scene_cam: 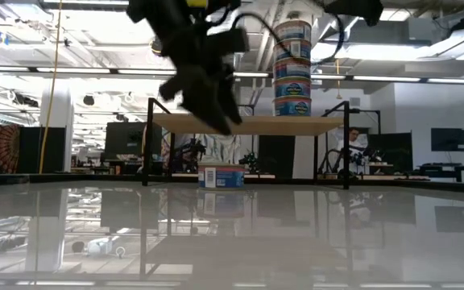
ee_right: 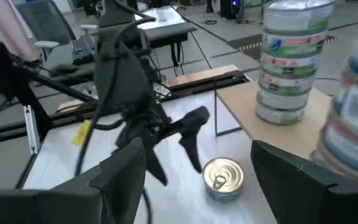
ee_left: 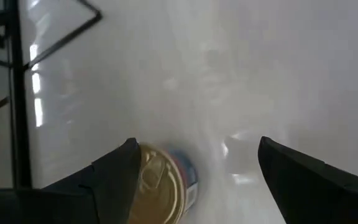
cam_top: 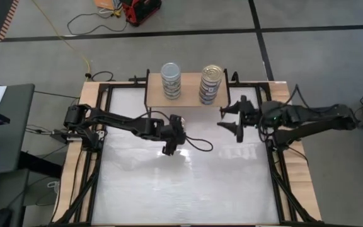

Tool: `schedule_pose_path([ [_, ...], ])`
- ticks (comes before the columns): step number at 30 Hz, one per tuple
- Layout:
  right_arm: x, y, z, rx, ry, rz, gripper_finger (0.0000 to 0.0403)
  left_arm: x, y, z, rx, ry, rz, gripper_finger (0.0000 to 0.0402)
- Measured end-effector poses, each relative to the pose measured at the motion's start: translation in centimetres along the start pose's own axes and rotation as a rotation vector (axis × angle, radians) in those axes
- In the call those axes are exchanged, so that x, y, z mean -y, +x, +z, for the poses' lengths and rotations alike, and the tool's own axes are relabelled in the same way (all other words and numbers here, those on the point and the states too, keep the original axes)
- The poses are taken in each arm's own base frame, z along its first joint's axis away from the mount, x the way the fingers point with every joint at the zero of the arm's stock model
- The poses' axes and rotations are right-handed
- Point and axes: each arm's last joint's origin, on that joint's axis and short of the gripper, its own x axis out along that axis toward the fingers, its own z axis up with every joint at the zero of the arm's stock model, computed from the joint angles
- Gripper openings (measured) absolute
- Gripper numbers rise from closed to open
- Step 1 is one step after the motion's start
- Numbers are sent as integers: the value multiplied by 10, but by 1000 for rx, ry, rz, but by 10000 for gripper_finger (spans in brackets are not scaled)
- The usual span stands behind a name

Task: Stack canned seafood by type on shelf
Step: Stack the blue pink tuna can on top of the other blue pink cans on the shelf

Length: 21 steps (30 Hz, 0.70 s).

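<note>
One tin of canned seafood [ee_right: 224, 177] with a gold pull-tab lid and a blue label stands upright on the white tabletop in front of the shelf [cam_top: 188, 94]. It also shows in the low view [scene_cam: 221, 175]. My left gripper [ee_left: 197, 146] hangs open above and just beside this tin [ee_left: 163, 186], fingers slanting down and clear of it. On the shelf stand two stacks: one with a silver lid [cam_top: 171, 80] and one with a gold lid [cam_top: 210, 84]. My right gripper [cam_top: 232, 120] is open in the air near the shelf's right front corner.
Black rails and a wooden frame [cam_top: 93, 94] border the tabletop. A black cable [cam_top: 199, 144] loops from the left wrist. The near half of the white tabletop [cam_top: 181, 195] holds nothing. A person [scene_cam: 351, 149] sits far behind the table.
</note>
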Motion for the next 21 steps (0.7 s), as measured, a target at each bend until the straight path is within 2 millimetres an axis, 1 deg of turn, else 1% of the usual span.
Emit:
schedule_pose_path([
  [5, -8, 11, -19, 17, -29, -8, 311, 11, 15, -20, -44, 41, 100, 294],
  [7, -10, 15, -22, 37, -23, -3, 311, 15, 20, -28, -58, 62, 125, 286],
  [9, -9, 17, -28, 22, -27, -16, 311, 19, 23, -34, -81, 79, 159, 277],
  [15, -11, 27, -32, 18, -19, -18, 311, 32, 30, -49, -97, 137, 213, 232],
  [19, -13, 33, -35, 8, -21, -20, 311, 37, 37, -60, -122, 149, 233, 194],
  [21, -14, 37, -35, 15, -19, -19, 311, 36, 41, -62, -136, 134, 243, 176],
])
